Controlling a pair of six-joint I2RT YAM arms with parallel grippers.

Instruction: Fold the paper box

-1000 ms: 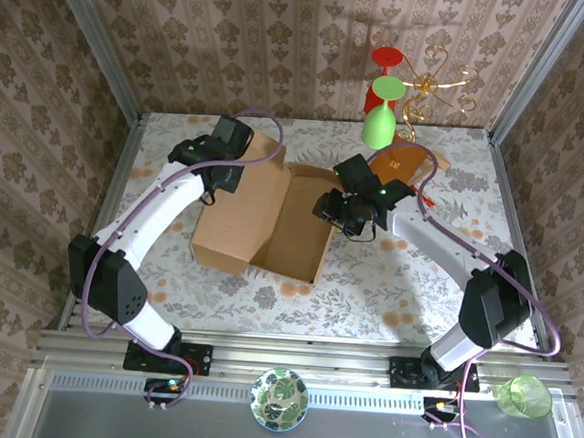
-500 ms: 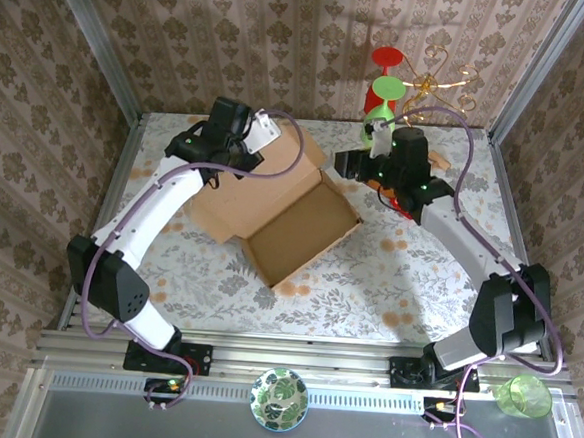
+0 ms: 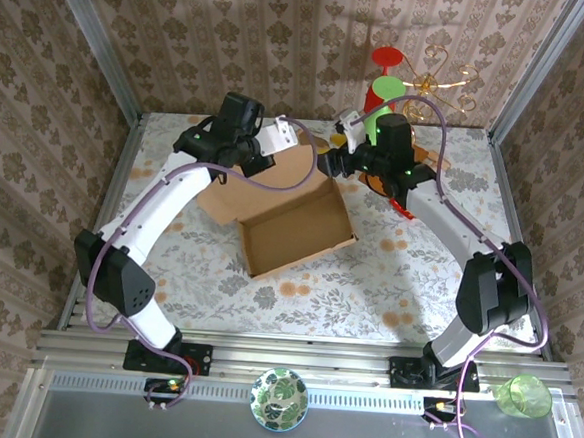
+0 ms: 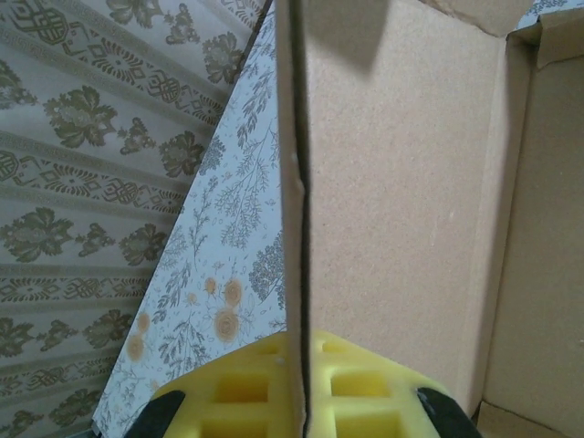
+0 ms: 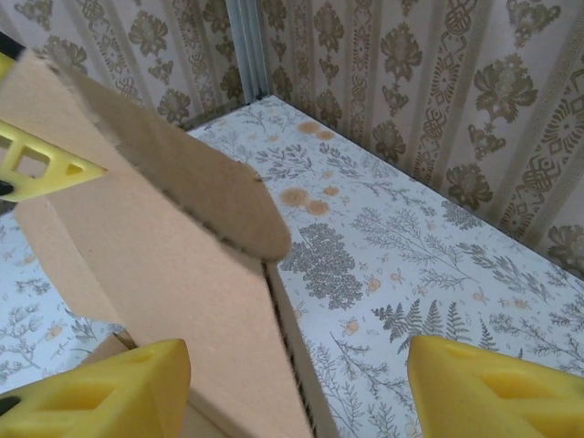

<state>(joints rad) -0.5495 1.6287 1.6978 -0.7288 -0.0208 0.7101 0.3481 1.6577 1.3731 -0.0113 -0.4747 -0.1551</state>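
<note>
The paper box point(image 3: 296, 229) is a tan cardboard tray standing open in the middle of the table, its big lid panel raised at the back. My left gripper point(image 3: 277, 150) is shut on that panel. In the left wrist view the yellow pads point(image 4: 374, 383) clamp the panel's thin edge point(image 4: 297, 228), and the box's inside point(image 4: 401, 182) lies to the right. My right gripper point(image 3: 328, 164) hangs open at the box's far right corner. In the right wrist view its gripper point(image 5: 294, 351) straddles the box's wall point(image 5: 164, 274) without touching it, and a rounded flap point(image 5: 210, 196) sticks out above.
A green glass point(image 3: 383, 100) and a red glass point(image 3: 386, 57) stand at the back with a gold wire stand point(image 3: 442, 84). A leaf-patterned plate point(image 3: 278, 399) and a green cup point(image 3: 523, 396) sit on the near rail. Patterned walls close three sides.
The left gripper swung the lid panel up and to the right, and the box turned on the table. The right gripper left the box's right side wall, moved to the back corner and opened wider.
</note>
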